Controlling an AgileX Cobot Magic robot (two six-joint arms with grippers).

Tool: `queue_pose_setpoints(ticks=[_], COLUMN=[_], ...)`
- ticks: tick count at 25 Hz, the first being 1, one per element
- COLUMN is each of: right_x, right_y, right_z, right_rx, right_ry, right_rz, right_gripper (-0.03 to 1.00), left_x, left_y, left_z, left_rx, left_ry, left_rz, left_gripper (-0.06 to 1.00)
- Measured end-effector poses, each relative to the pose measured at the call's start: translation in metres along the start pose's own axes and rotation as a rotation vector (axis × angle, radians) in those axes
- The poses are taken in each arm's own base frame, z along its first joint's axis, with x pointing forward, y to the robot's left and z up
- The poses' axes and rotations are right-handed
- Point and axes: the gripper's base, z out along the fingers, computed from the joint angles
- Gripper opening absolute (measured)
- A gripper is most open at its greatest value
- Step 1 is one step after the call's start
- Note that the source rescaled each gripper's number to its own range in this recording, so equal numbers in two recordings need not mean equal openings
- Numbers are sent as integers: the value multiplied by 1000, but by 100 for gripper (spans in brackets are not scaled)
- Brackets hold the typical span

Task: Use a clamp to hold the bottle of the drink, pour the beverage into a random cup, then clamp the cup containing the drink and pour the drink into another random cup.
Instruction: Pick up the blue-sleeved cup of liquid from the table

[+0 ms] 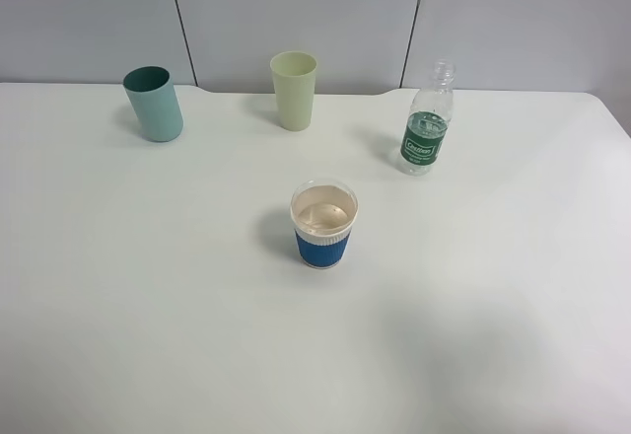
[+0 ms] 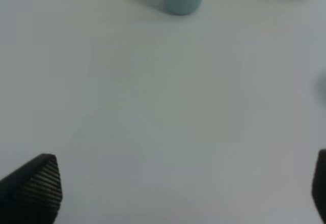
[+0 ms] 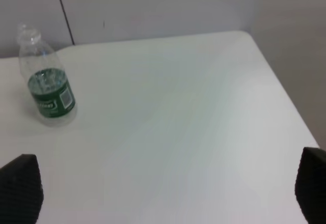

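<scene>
- The left tool (image 2: 183,188) is spread wide over the bare counter (image 2: 153,107) and holds nothing. Only the ribbed tip of one finger (image 2: 38,188) and a sliver of the other at the frame's edge can be seen.
- The right tool (image 3: 167,188) is also wide apart and empty. Both of its dark fingers are cut off at the picture's corners.
- The bottle of the drink (image 1: 427,123) stands upright and capless toward the far right of the counter, well apart from the right tool. Its green label is legible only as white lettering, and I cannot tell whether any liquid is left inside.
- The blue-sleeved paper cup (image 1: 323,225) stands upright near the middle of the counter, apart from everything else. The clear beverage (image 1: 323,215) lies in it, with the beige inside showing through.
- The pale yellow-green tumbler (image 1: 294,90) stands upright near the far edge, behind the paper cup. Its contents cannot be made out. In the left wrist view only its blurred base shows, cut off by the frame.
- The teal tumbler (image 1: 154,105) stands at the far left. The left wrist view shows only its blurred lower part.
</scene>
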Motion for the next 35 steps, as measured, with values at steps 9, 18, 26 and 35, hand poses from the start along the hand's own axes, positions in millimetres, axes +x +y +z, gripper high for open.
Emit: queue_pose_setpoints(ticks=[9,18,26,35], right_x=[12,16,16,16], right_y=[-1,-4,-4,-4], right_z=[4,5,5,5], right_rx=[-9,22,22,22], right_ry=[109,130,130,130], right_rz=[-15,-7,-7,-6], right_gripper=[100,100,100,100], left_x=[0,0,0,0], left_y=[0,0,0,0], left_z=[0,0,0,0], left_rx=[0,0,0,0], left_ry=[0,0,0,0], left_rz=[0,0,0,0], left_gripper=[100,100,100,100])
